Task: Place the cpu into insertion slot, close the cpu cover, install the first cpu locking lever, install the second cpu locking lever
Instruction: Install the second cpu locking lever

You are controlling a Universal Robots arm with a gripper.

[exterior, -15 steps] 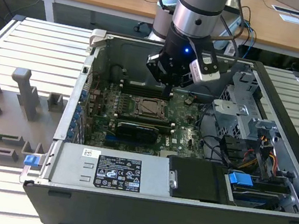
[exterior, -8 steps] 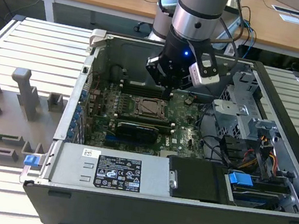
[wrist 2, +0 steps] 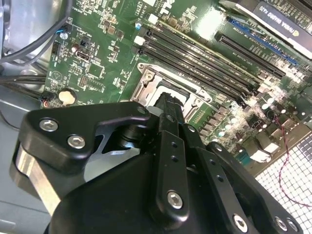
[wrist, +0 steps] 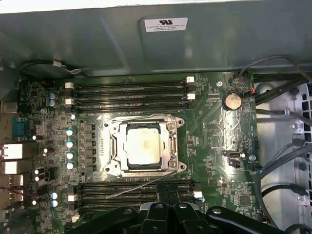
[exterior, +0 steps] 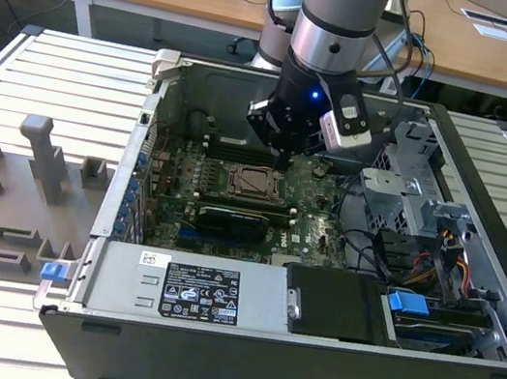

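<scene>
The cpu (wrist: 141,146), a silvery square chip, lies in the insertion slot (wrist: 113,168) on the green motherboard; the exterior view shows the cpu (exterior: 253,182) mid-board. The cpu cover (wrist: 171,146) lies flat around the chip as a metal frame. One thin locking lever (wrist: 146,181) stands out slanted over the memory slots beside the socket. Another lever (wrist: 141,117) runs along the opposite edge. My gripper (wrist: 165,189) hovers over the socket, fingers together, holding nothing that I can see. In the second wrist view the gripper (wrist 2: 170,101) points down at the socket's edge.
Long black memory slots (wrist: 131,90) flank the socket on both sides. A black expansion card (exterior: 234,218) lies nearer the case front. The case walls (exterior: 146,131) enclose the board, with drive cages and cables (exterior: 408,207) at the exterior view's right. Grey fixtures (exterior: 34,151) stand on the table outside.
</scene>
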